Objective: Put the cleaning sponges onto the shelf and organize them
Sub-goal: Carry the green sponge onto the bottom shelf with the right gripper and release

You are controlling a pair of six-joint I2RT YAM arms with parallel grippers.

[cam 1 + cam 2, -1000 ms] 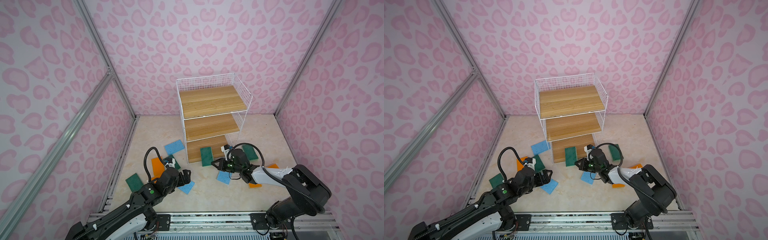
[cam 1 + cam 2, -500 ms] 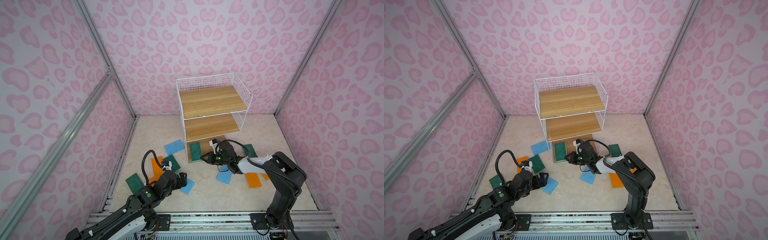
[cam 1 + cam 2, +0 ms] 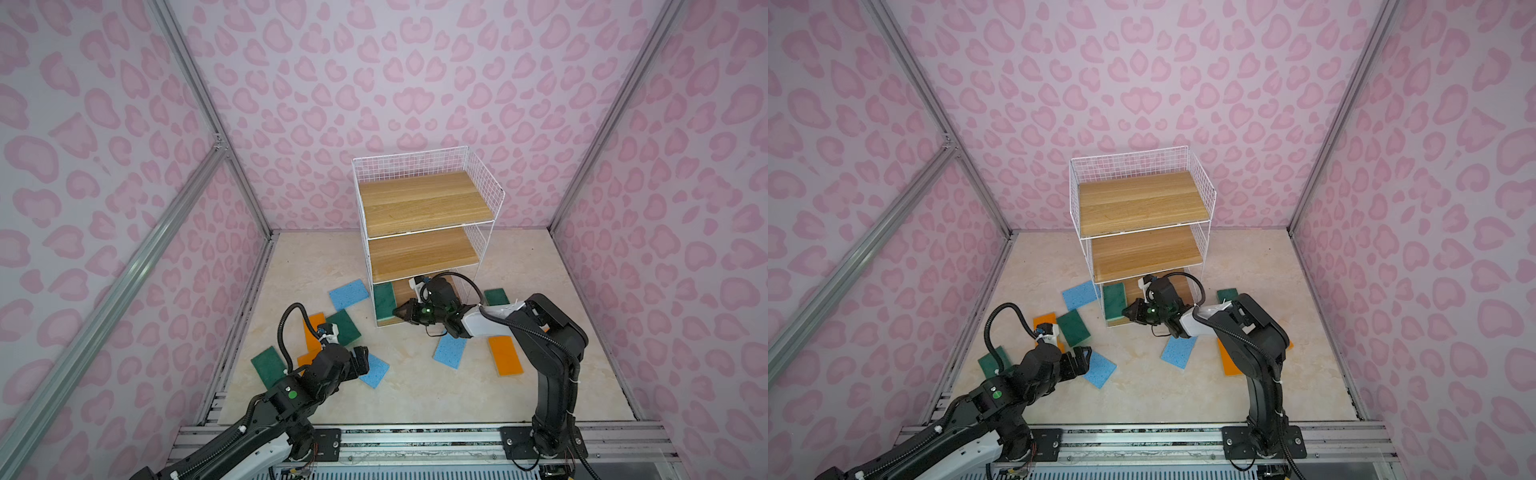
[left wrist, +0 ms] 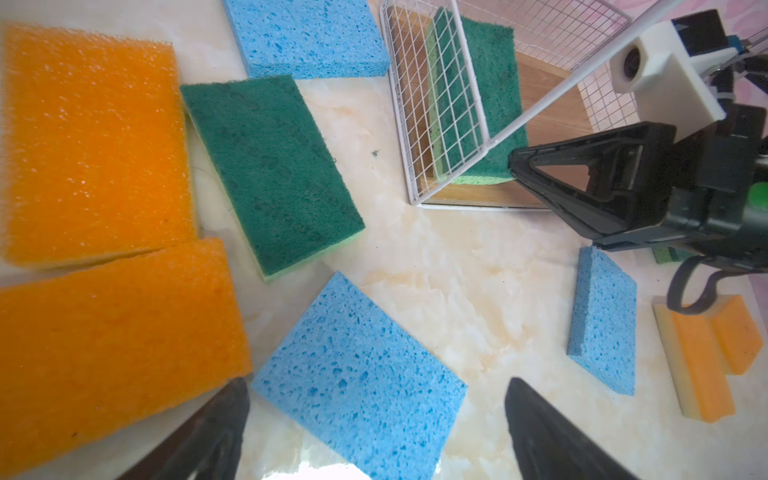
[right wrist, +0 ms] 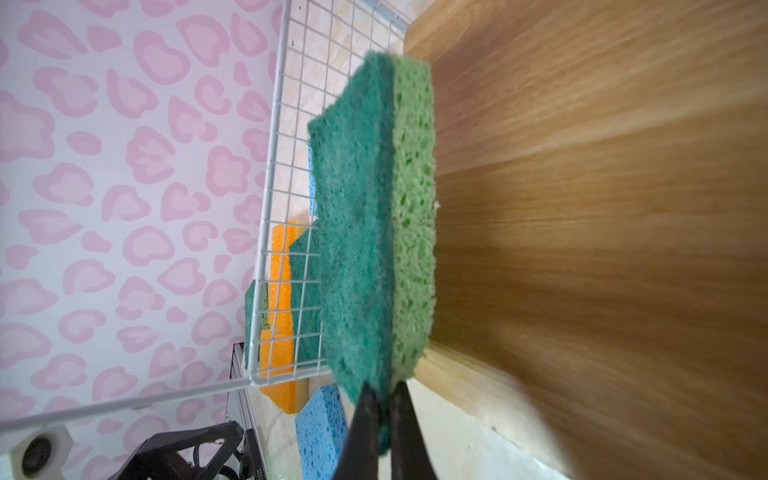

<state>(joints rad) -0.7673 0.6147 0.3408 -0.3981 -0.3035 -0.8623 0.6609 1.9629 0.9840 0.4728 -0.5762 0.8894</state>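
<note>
Since a second ago, the right gripper (image 3: pixel 397 311) is being recorded as shifted from the floor in front of the shelf (image 3: pixel 419 203) to the left end of its bottom tier, the dark green sponge (image 3: pixel 384 300) being carried along with it. In the right wrist view, that sponge (image 5: pixel 374 228) is being pinched at its near end by the clenched right gripper (image 5: pixel 384 401), its light green base being turned toward the lowest oak board (image 5: pixel 582 208). It is being kept just inside the white wire side panel (image 5: pixel 286 249). Whether it is being rested fully on the board cannot be told. Both upper boards are being left bare.

The left gripper (image 3: pixel 360 360) is being held low over the floor, jaws spread wide with nothing between them, just above a light blue sponge (image 3: pixel 376 370).

Other sponges are being left scattered on the floor:
- left of the shelf: a blue one (image 3: pixel 349 294), a green one (image 3: pixel 345 326), two orange ones (image 3: pixel 313 332) and another green one (image 3: pixel 268 365)
- right of the shelf: a blue one (image 3: pixel 449 351), two orange ones (image 3: pixel 505 355) and a green one (image 3: pixel 496 296)
</note>
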